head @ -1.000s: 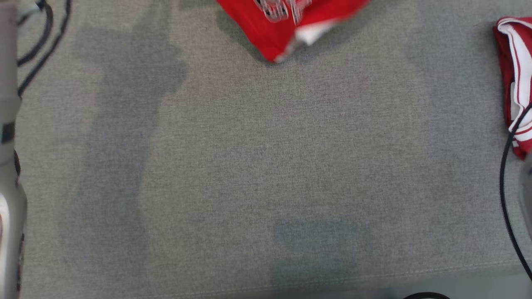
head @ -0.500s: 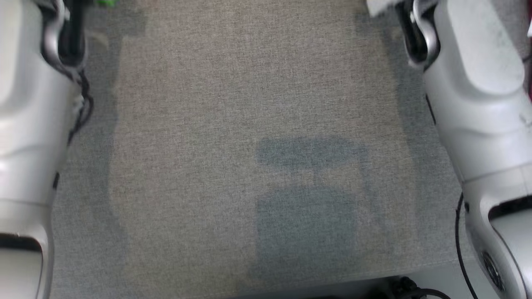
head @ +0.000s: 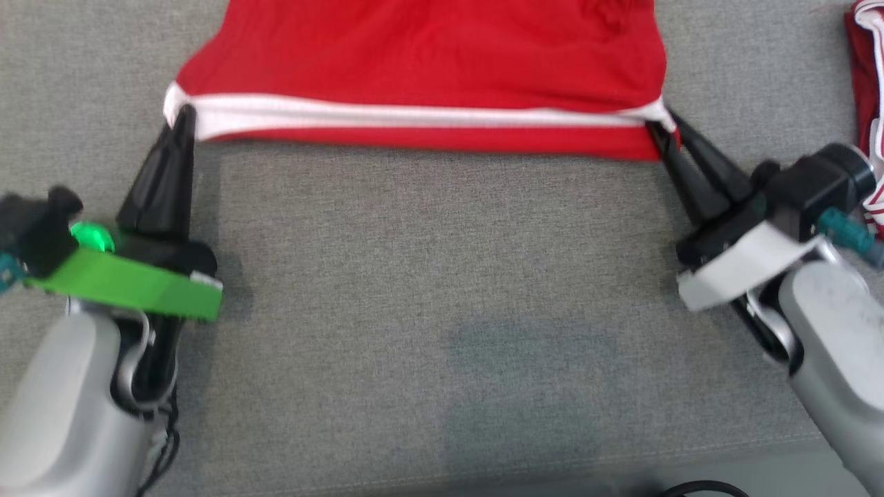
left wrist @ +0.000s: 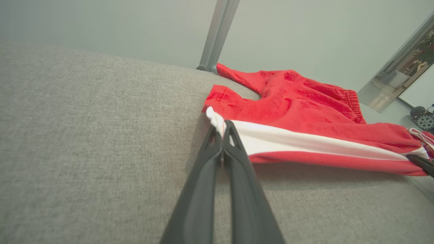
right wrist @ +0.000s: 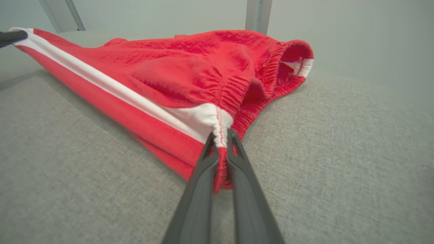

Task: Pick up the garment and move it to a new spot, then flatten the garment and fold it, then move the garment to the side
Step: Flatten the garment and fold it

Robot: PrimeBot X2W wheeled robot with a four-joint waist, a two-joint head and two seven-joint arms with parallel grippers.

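Red knit cloth with a white side stripe, the garment [head: 428, 62] lies across the top of the head view on the grey fabric-covered worktop [head: 428, 276]. Its near edge is drawn into a straight line between two corners. At the left of the frame the left fingers [head: 162, 186] are pressed together on the hem corner where the stripe ends, and the left wrist view shows the white edge pinched between their tips. Through the middle the stripe runs taut while the body behind it sags in soft folds. So it looks light, limp and a little stretchy: it would droop wherever it is not held, and should slide easily over the weave. At the right of the frame the right fingers [head: 697, 172] are clamped on the gathered waistband corner, a thicker, firmer spot. Corners and seams seem the sound places to hold; a pinch in mid-panel would likely only bunch it. A second red-and-white piece [head: 867, 103] lies apart at the upper right edge.
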